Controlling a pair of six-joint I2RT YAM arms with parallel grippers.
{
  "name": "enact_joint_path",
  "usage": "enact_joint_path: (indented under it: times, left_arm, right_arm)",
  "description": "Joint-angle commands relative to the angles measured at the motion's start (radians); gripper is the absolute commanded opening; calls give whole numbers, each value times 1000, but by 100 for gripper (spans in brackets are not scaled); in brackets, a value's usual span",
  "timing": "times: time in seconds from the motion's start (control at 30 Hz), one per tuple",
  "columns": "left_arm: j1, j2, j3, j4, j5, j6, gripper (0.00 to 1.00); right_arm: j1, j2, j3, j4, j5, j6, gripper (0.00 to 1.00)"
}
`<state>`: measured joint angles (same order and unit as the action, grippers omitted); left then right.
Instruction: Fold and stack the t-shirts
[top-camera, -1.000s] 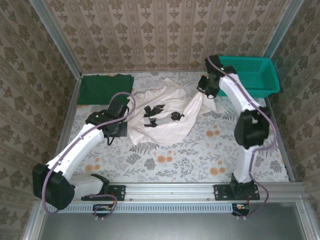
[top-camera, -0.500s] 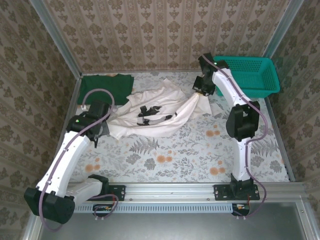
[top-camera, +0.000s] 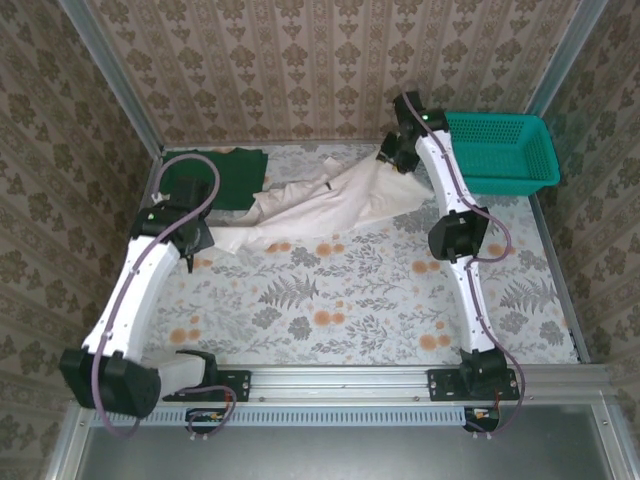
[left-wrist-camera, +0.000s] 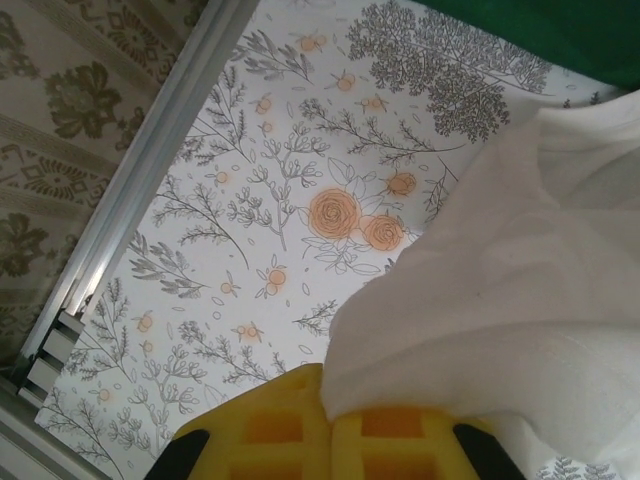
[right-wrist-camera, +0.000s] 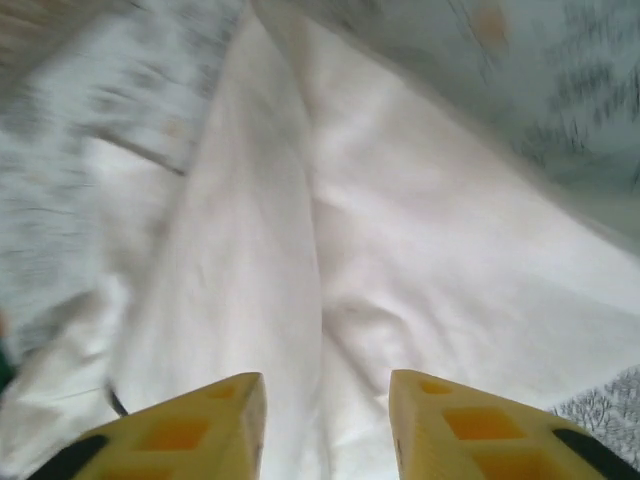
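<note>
Off-white cloth t-shirt (top-camera: 330, 205): stretched unfolded, ten to one o'clock | dark green cloth t-shirt (top-camera: 215, 178): looks folded, eleven o'clock | left gripper (left-wrist-camera: 328, 425): pinching off-white edge | right gripper (right-wrist-camera: 325, 385): parted, empty | stacking pending

A soft off-white cloth t-shirt (top-camera: 330, 205) lies stretched long across the flowery table top (top-camera: 350, 300), from 9 o'clock up to 1 o'clock. The left gripper (top-camera: 197, 246) pinches its 9 o'clock end. The right gripper (top-camera: 392, 160) is at its 1 o'clock end. A folded dark green cloth t-shirt (top-camera: 215, 178) lies flat at 10 o'clock. A teal plastic mesh basket (top-camera: 500, 150) sits at 2 o'clock.
</note>
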<state>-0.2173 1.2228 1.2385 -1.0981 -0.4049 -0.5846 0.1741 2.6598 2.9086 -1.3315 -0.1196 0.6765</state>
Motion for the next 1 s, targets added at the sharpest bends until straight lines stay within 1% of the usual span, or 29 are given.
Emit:
enact_joint_path:
  times: [0.0,0.07,0.13,0.2,0.23,0.3,0.33,0.4,0.47,0.6,0.73,0.97]
  left_arm:
    - [50,59,48,-35,56,-11,0]
    - [76,79,51,-33,72,1,0]
    - [94,81,48,-23,71,13,0]
    - [108,88,48,-13,77,27,0]
    - [111,94,51,-14,82,29,0]
    - [114,104,53,-8,96,29,0]
    - [113,108,52,-4,101,29,0]
    - [114,112,49,7,114,28,0]
    - [112,114,49,9,122,28,0]
    - [110,115,42,17,138,37,1]
    - [104,113,39,17,148,44,2]
    - [87,109,36,15,150,53,5]
  right_arm:
    - [4,-4,75,-123,5,-10,53]
    - [-1,20,163,-173,-11,-17,56]
    - [0,55,271,-238,-13,-33,57]
    - [2,47,268,-282,-30,-51,55]
    - [7,51,271,-295,-40,-68,50]
    - [21,69,275,-305,-71,-97,37]
    - [26,81,276,-305,-81,-99,33]
    - [34,108,275,-306,-106,-95,26]
    - [42,136,275,-307,-121,-94,24]
    - [54,186,276,-285,-138,-92,25]
    - [56,223,276,-273,-152,-97,32]
    - [61,260,276,-265,-136,-118,37]
